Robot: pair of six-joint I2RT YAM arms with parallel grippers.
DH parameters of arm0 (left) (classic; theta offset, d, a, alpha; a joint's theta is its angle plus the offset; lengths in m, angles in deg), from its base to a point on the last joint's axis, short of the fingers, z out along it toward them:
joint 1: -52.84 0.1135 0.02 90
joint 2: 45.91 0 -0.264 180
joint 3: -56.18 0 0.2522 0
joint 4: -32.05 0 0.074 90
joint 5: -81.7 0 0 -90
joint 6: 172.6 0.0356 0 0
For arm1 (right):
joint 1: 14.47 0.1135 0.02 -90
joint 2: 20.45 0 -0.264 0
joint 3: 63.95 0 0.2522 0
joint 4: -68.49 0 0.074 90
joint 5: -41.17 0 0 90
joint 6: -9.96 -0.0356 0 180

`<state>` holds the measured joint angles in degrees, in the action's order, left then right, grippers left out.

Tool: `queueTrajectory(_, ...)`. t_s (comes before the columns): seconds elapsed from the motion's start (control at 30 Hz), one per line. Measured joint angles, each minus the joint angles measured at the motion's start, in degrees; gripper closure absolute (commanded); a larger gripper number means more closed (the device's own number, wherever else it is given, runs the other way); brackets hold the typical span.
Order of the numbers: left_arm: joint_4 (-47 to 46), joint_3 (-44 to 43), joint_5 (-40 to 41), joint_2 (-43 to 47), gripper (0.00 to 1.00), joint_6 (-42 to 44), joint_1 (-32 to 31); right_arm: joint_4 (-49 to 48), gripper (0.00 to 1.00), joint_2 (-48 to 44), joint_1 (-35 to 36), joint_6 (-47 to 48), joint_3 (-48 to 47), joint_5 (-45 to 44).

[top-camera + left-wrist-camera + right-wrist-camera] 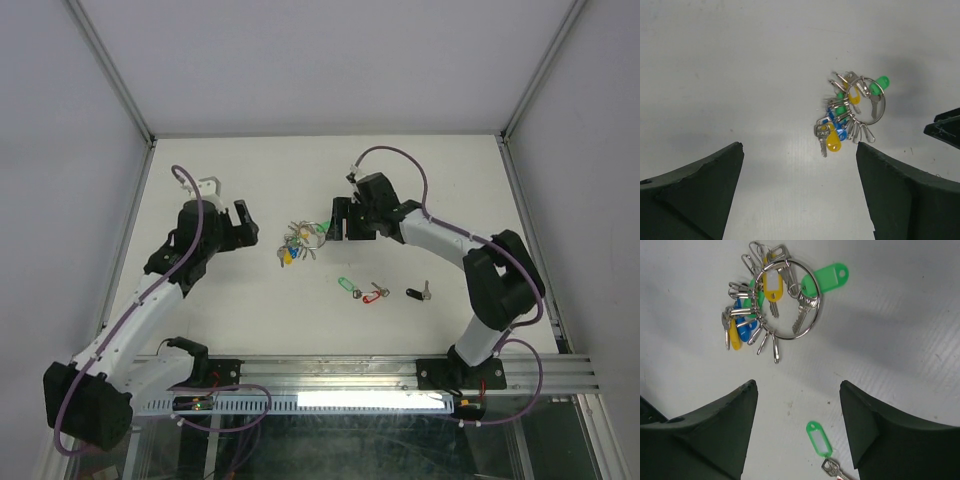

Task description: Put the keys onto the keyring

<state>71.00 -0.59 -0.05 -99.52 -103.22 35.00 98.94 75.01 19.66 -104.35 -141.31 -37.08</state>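
The keyring (297,240), a thin silver ring with small keys and blue, yellow and green tags, lies mid-table; it also shows in the left wrist view (882,107) and the right wrist view (816,315). Three loose keys lie nearer the front: green tag (347,286), red tag (373,294), black tag (416,293). The green-tagged key shows between the right fingers (817,440). My left gripper (241,228) is open and empty, left of the keyring. My right gripper (340,219) is open and empty, just right of the keyring.
White tabletop (250,320) with side walls; an aluminium rail (350,372) runs along the near edge. A small white bracket (207,185) is mounted on the left wrist.
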Motion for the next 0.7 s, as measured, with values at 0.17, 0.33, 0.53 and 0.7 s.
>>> queueTrajectory(0.17, -10.4, 0.3, -1.9, -10.6, 0.20, -2.2, -2.8, -5.3, 0.32, 4.1, -2.5, -0.1, -0.4, 4.3)
queueTrajectory(0.33, -19.4, 0.3, -5.6, -23.9, 0.28, -2.5, -2.9, -9.7, 0.32, 7.6, -5.1, -0.9, -0.4, 7.7)
queueTrajectory(0.53, -24.0, -4.0, -8.9, -37.7, 0.42, -1.4, -4.8, -14.1, 0.32, 11.6, -6.8, -2.2, -0.4, 10.6)
queueTrajectory(0.7, -26.1, -7.3, -9.9, -42.5, 0.45, 0.0, -6.5, -16.1, 0.39, 13.6, -7.8, -2.6, -0.4, 11.4)
